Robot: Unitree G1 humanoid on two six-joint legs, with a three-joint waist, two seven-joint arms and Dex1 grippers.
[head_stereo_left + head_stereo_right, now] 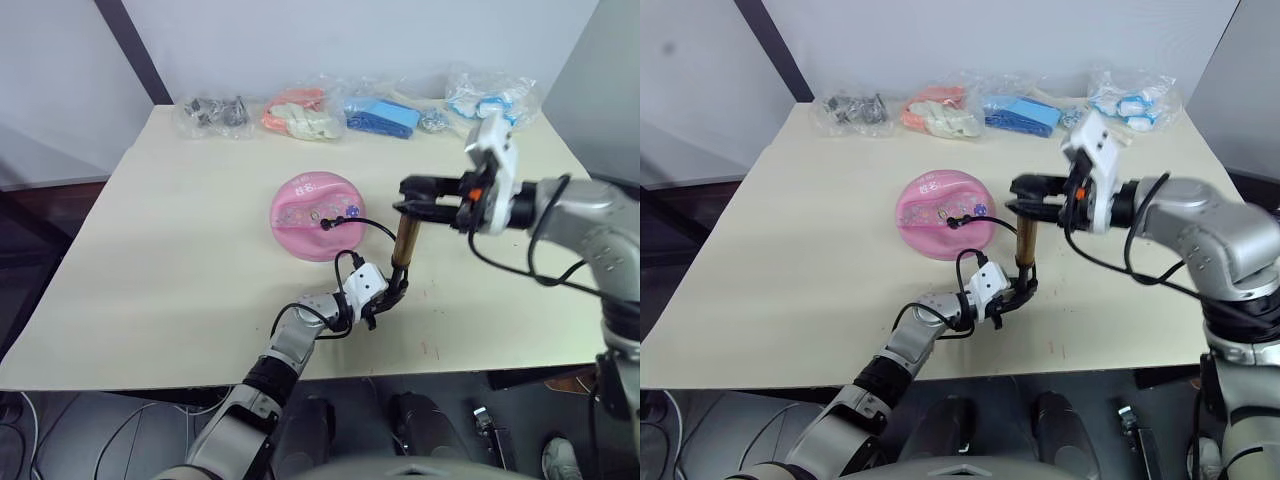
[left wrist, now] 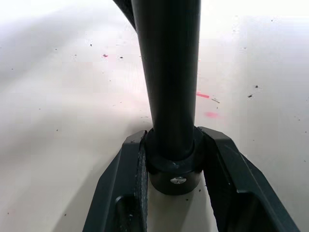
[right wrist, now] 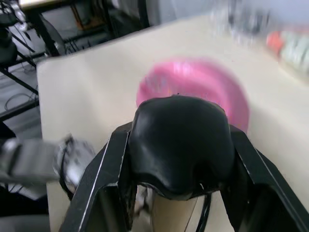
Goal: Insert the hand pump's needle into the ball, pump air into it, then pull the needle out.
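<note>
On the pale surface, near its middle, lies the ball, pink with small printed pictures and pressed in on top, so it looks dented. Just beside it, on the robot's right, the hand pump stands upright, its gold-bronze tube between the two grippers. The left gripper has its jaws clamped on the black lower end of the pump, close to the surface; the left wrist view shows both fingers pressing against that black collar. The right gripper comes in from the right side, and its jaws are closed on the black T-handle at the top of the pump. A thin black hose runs in a curve from the pump to the top of the ball and ends there at the valve; the needle itself is too small to see. Along the far edge of the surface lie several clear bags with orange-pink, blue and dark items inside, well apart from the ball.
</note>
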